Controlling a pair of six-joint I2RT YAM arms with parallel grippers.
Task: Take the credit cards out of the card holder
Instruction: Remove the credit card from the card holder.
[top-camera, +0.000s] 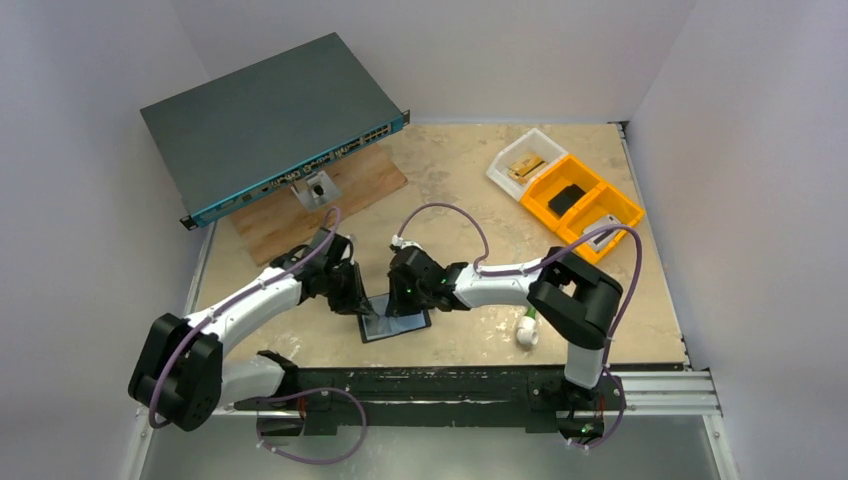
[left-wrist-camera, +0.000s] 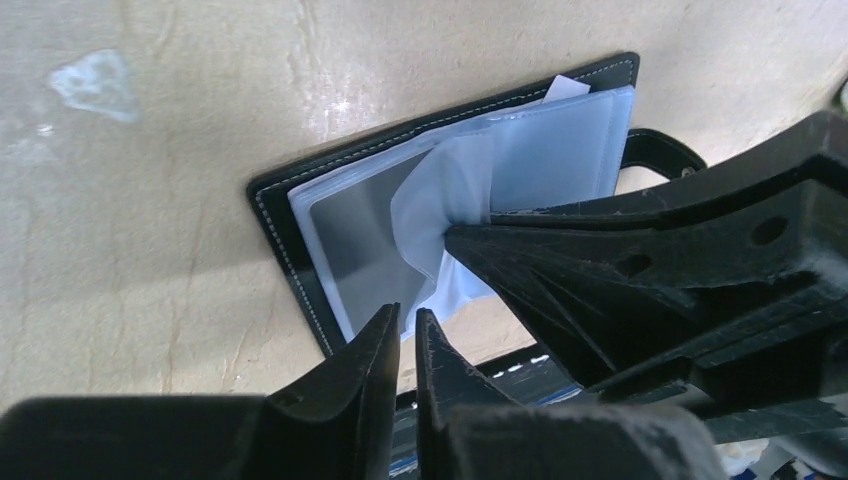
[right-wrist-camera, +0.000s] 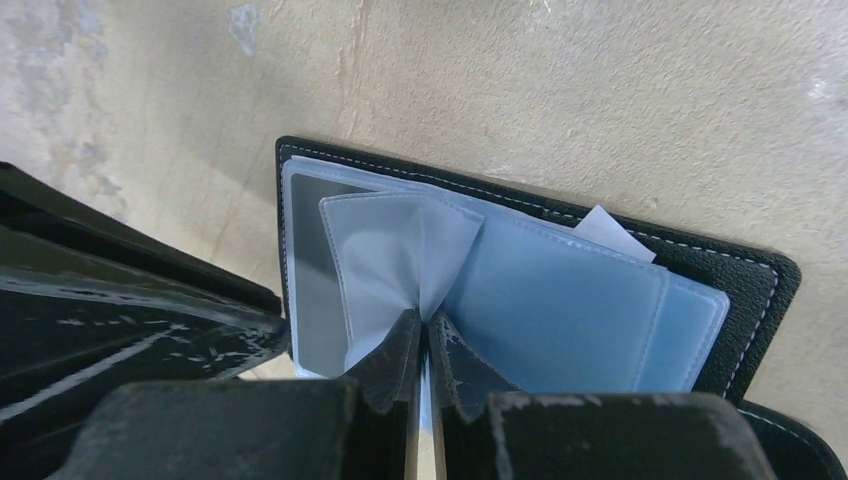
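Credit cards (left-wrist-camera: 365, 235) sit sleeved in the open card holder (left-wrist-camera: 275, 215) flat beneath both grippers; right gripper (right-wrist-camera: 424, 330) pinches a bunched sleeve (right-wrist-camera: 400, 250) at its tips, left gripper (left-wrist-camera: 408, 325) nearly closed, grip unclear, so pulling may drag the holder, not a card.

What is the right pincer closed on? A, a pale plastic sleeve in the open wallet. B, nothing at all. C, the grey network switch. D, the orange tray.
A: the right pincer pinches a crumpled plastic sleeve inside the open black wallet.
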